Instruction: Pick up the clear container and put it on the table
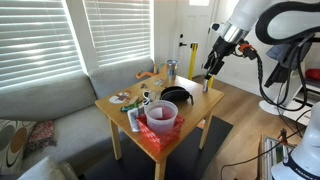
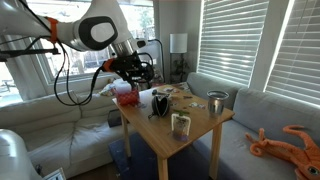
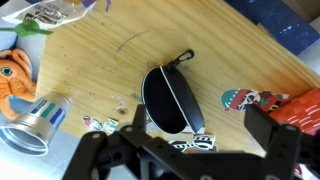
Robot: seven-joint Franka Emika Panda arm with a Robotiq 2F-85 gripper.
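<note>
Clear container (image 1: pixel 162 113), the round see-through whitish plastic tub that widens toward its rim, stands upright inside the red square basket (image 1: pixel 160 136) on the near corner of the small square light-wood table (image 1: pixel 203 106), so it is not yet on bare wood. Sweep that exterior view from left to right and you meet the grey sofa (image 1: pixel 60 100), then the table with the tub in its basket, then the black zippered case (image 1: pixel 177 95) near the table's middle, and last your Robotiq gripper (image 1: pixel 210 72), which hangs above the far right corner, well apart from the tub. The wrist view runs the same way: the small metal cup (image 3: pixel 35 122) at the left, the case (image 3: pixel 172 98) under the middle, and only a corner of the red basket (image 3: pixel 305 108) at the right edge, with the tub itself out of frame. Your fingers (image 3: pixel 100 150) are spread wide and have hold of nothing. The relation that matters is that the tub lies beyond the case, off the right side of the wrist view and lower than the hand. Its long axis looks vertical, rim up, so you will likely need to travel across the case and come down from above, with the jaws either side of the tub's wall.
</note>
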